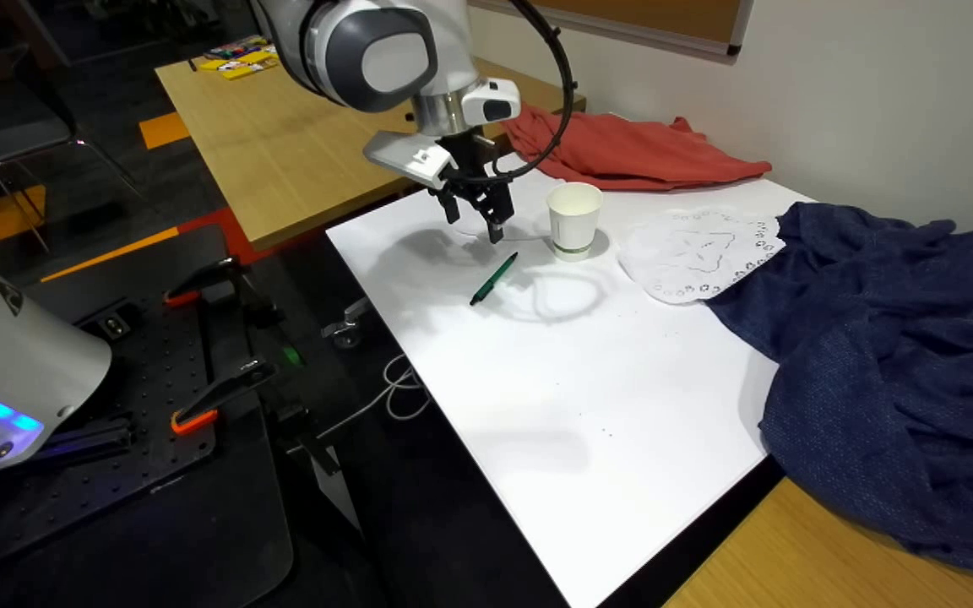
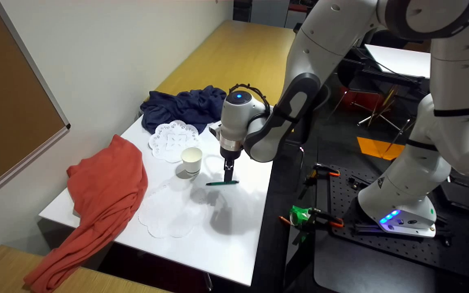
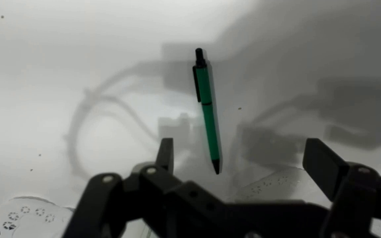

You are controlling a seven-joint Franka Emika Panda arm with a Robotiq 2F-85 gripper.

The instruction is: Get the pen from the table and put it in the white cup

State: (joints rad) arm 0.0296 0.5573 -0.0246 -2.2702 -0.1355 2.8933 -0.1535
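Observation:
The green pen with black ends lies flat on the white table (image 1: 529,405); it shows in both exterior views (image 1: 495,279) (image 2: 218,183) and in the wrist view (image 3: 209,115). The white paper cup stands upright near the pen, towards the wall, in both exterior views (image 1: 575,221) (image 2: 191,160). My gripper (image 1: 475,225) is open and empty, above the table close to the pen and cup. It points down in an exterior view (image 2: 228,178). In the wrist view the pen's black tip reaches between the spread fingers (image 3: 239,145), nearer the left finger, with the rest ahead of them.
A white lace doily (image 2: 175,140) lies beyond the cup beside a navy cloth (image 2: 185,106). Another white doily (image 2: 173,215) lies on the table's opposite part. A red cloth (image 2: 108,183) lies along the wall side. Tan wooden tables (image 1: 284,152) adjoin the white one.

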